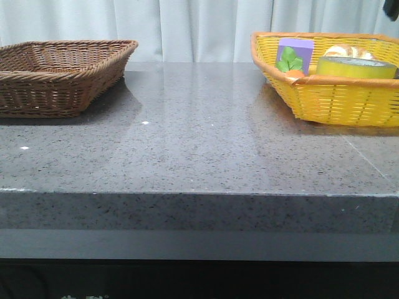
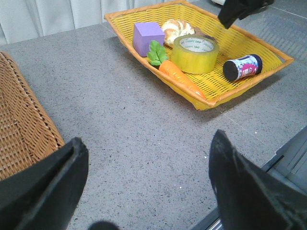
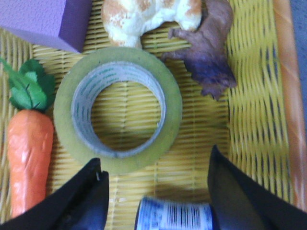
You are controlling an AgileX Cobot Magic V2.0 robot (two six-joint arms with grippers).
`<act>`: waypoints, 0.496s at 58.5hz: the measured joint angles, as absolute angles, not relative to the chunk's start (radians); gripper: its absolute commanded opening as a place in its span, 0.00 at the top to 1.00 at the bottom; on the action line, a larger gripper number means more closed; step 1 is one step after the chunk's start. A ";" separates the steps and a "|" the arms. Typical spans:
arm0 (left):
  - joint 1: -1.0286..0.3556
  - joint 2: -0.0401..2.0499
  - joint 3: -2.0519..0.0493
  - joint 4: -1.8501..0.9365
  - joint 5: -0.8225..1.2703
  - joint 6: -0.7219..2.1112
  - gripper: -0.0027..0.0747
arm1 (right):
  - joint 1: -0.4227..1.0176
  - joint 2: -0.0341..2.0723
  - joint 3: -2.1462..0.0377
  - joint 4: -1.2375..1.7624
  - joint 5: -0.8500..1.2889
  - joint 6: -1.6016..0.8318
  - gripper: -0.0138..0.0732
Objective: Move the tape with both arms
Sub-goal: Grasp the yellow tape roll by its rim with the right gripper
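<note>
The tape (image 1: pixel 355 67), a thick yellow roll with a white core, lies flat in the yellow basket (image 1: pixel 336 99) at the right rear. In the right wrist view the tape (image 3: pixel 172 112) lies just beyond my right gripper (image 3: pixel 156 160), which hangs above the basket, open and empty. In the left wrist view the tape (image 2: pixel 194 60) lies far from my left gripper (image 2: pixel 148 187), which is open and empty above the grey table (image 2: pixel 124 129). The right arm (image 2: pixel 240 9) shows above the basket's far side. Only a black corner of the right arm (image 1: pixel 391 7) shows in the front view.
The yellow basket also holds a purple box (image 2: pixel 147 36), a carrot (image 2: pixel 180 79), bread (image 2: pixel 177 29), a small can (image 2: pixel 242 67) and a brown toy animal (image 3: pixel 206 52). A brown wicker basket (image 1: pixel 56 81) stands at the left rear.
</note>
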State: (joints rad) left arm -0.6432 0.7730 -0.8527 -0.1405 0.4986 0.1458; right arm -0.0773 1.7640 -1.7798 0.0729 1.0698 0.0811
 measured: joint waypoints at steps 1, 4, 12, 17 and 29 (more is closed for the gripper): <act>-0.643 0.773 -0.853 -0.141 0.499 0.146 0.29 | -0.077 1.776 -1.791 0.071 1.073 0.081 0.30; -0.643 0.775 -0.853 -0.141 0.497 0.146 0.29 | -0.077 1.821 -1.832 0.064 1.086 0.077 0.30; -0.643 0.783 -0.853 -0.141 0.497 0.146 0.29 | -0.077 1.915 -1.912 0.047 1.109 0.074 0.30; -0.643 0.788 -0.853 -0.141 0.497 0.146 0.29 | -0.077 1.960 -1.943 0.046 1.118 0.074 0.30; -0.643 0.813 -0.853 -0.141 0.495 0.146 0.29 | -0.077 2.054 -1.979 0.046 1.133 0.073 0.30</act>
State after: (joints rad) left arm -0.6432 0.8128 -0.8527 -0.1405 0.4946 0.1458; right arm -0.0773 2.0541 -1.9791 0.0456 1.1330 0.0729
